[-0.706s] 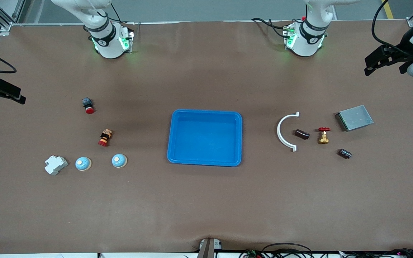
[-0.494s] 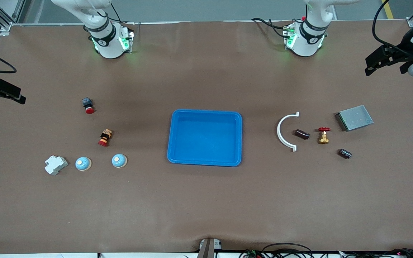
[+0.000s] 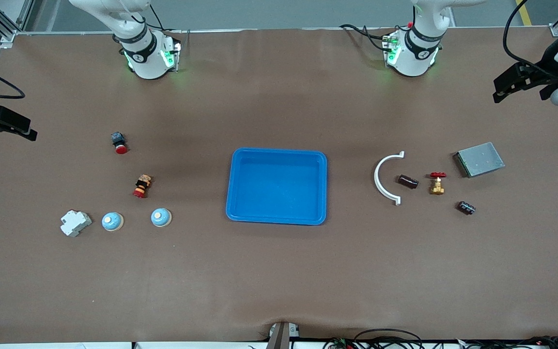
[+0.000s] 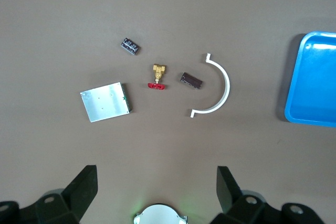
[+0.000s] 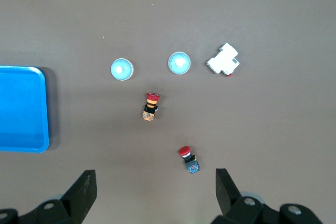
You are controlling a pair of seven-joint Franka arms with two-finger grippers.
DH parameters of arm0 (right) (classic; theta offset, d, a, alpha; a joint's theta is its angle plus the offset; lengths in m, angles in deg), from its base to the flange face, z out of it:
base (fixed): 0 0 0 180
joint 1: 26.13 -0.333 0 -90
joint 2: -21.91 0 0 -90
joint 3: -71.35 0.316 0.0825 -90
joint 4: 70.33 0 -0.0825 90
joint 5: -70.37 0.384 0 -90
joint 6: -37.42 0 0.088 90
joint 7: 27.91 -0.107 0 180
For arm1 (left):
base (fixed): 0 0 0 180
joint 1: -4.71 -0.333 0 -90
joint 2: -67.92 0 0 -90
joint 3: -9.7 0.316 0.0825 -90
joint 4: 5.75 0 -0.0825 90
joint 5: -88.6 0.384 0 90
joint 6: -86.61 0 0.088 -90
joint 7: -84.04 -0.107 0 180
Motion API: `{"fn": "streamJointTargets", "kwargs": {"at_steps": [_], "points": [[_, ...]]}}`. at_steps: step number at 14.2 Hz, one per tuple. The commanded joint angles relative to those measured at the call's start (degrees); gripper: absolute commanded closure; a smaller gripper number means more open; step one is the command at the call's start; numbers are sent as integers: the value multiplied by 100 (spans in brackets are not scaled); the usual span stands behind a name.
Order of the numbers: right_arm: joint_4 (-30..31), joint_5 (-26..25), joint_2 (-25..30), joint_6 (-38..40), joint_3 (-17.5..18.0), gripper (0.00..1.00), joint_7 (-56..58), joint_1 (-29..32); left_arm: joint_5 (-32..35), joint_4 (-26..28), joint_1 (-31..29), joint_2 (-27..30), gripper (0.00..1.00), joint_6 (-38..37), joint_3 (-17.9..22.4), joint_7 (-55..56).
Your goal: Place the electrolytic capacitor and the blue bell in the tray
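The blue tray [image 3: 277,186] lies empty at the table's middle. Two blue bells [image 3: 161,217] [image 3: 113,221] sit toward the right arm's end and show in the right wrist view [image 5: 122,69] [image 5: 179,63]. A dark brown capacitor [image 3: 408,182] and a black capacitor [image 3: 465,207] lie toward the left arm's end and show in the left wrist view [image 4: 191,81] [image 4: 129,46]. My left gripper [image 3: 521,89] [image 4: 156,184] is open and empty, high over the table's edge above the grey box. My right gripper [image 3: 5,131] [image 5: 155,184] is open and empty, high over its end of the table.
A white curved clip [image 3: 385,178], a brass valve with a red handle [image 3: 437,182] and a grey metal box [image 3: 479,159] lie by the capacitors. Two red push buttons [image 3: 119,143] [image 3: 141,186] and a white breaker [image 3: 75,222] lie by the bells.
Both grippers have shifted very slightly. Nothing on the table has moved.
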Motion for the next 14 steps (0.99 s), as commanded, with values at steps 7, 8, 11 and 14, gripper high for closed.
{"fn": "streamJointTargets", "kwargs": {"at_steps": [7, 8, 11, 14], "points": [[-2, -78, 42, 15, -30, 0, -48, -19, 110, 1057, -126, -130, 0, 336, -39, 44], [-2, -78, 42, 23, -39, 0, -48, -19, 110, 1329, -153, -78, 0, 590, -48, 44], [-2, -78, 50, 32, -39, 0, -48, -11, 110, 2025, -171, -120, 0, 1285, -48, 210], [-2, -78, 59, 32, -47, 0, -48, -2, 101, 2587, -154, -340, 0, 1943, -56, 947]]}}
